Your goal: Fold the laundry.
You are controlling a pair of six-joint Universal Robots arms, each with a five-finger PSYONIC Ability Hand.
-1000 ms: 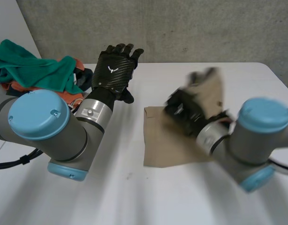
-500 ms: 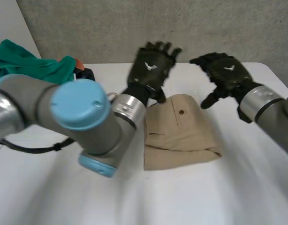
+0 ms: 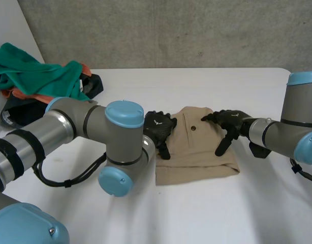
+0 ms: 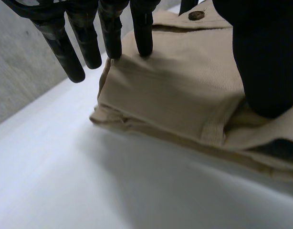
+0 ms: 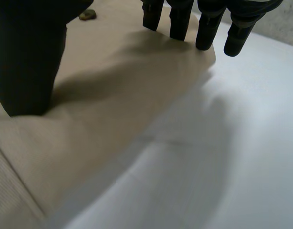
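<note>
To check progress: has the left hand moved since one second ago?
Yes. The left hand moved away from the laundry pile, onto an edge of the beige garment.

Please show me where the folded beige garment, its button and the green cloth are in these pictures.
folded beige garment [image 3: 196, 157], head view, on the middle of its top layer.
button [image 3: 195, 128], head view, on the button's centre.
green cloth [image 3: 41, 76], head view, on its middle fold, in the pile.

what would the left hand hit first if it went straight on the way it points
Probably the tan cloth: fingertips of the left hand seem to rest on its edge, with the table right beneath.
</note>
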